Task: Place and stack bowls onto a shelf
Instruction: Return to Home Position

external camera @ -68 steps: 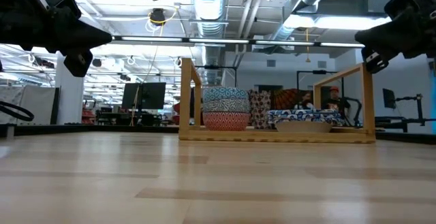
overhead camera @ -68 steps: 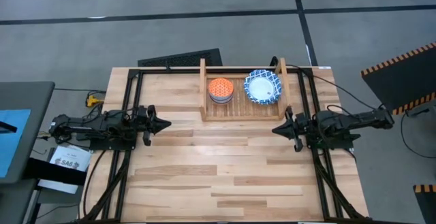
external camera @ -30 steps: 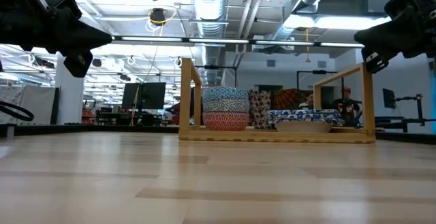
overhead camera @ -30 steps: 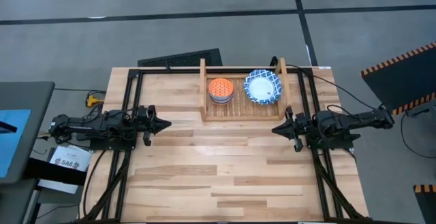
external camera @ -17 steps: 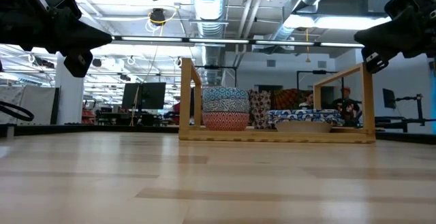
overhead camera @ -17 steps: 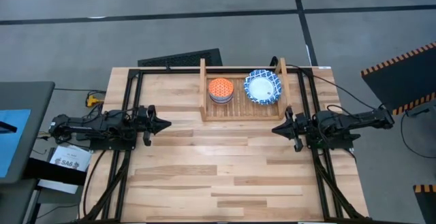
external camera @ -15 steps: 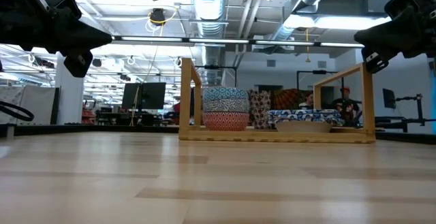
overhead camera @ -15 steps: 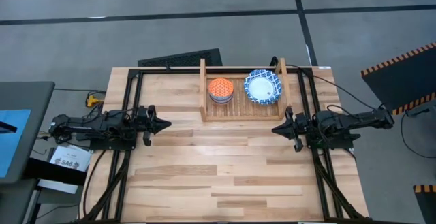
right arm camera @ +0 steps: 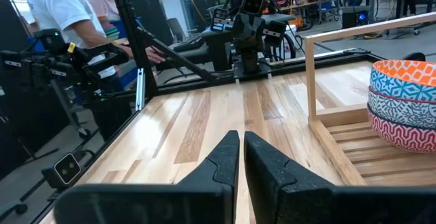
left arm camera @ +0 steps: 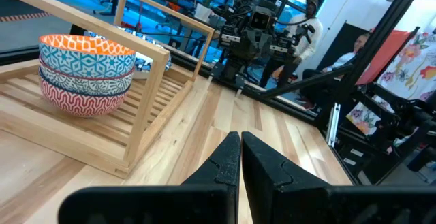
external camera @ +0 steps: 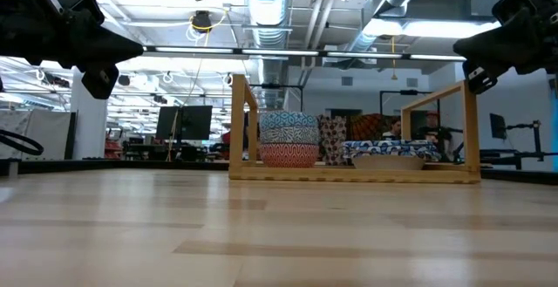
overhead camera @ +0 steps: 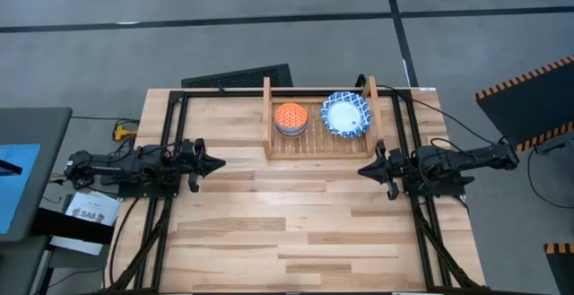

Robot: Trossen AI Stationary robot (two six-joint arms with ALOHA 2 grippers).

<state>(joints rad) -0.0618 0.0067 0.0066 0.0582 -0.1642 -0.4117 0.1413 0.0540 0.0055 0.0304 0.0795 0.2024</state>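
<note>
1. across the table (overhead camera: 296,232), at the far side and in the middle, the wooden shelf (overhead camera: 316,144) lies flat on the wood.
2. two piles of bowls sit on the shelf, side by side and not touching.
3. the pile nearer my left arm has three small bowls: the red bowl (left arm camera: 80,100) at the bottom, the blue bowl (left arm camera: 85,80) inside it, and the orange bowl (overhead camera: 291,115) on top.
4. the pile nearer my right arm is the wide white bowls (overhead camera: 346,114) with blue rims, one inside the other. i cannot tell how many are in that pile.
5. my left gripper (overhead camera: 218,162) hangs over the left part of the table, well apart from the shelf. it points across at my other arm. its two fingers (left arm camera: 228,161) are pressed tight together with nothing between them.
6. my right gripper (overhead camera: 363,169) hangs over the right part of the table, near the front corner of the shelf but not touching it. it points back at the left one. its fingers (right arm camera: 228,158) are pressed tight together too, and it holds nothing.
7. both grippers are up in the air, high above the wood, as the low view shows.
8. past the table, a person (right arm camera: 61,6) in a white top stands in the room.
</note>
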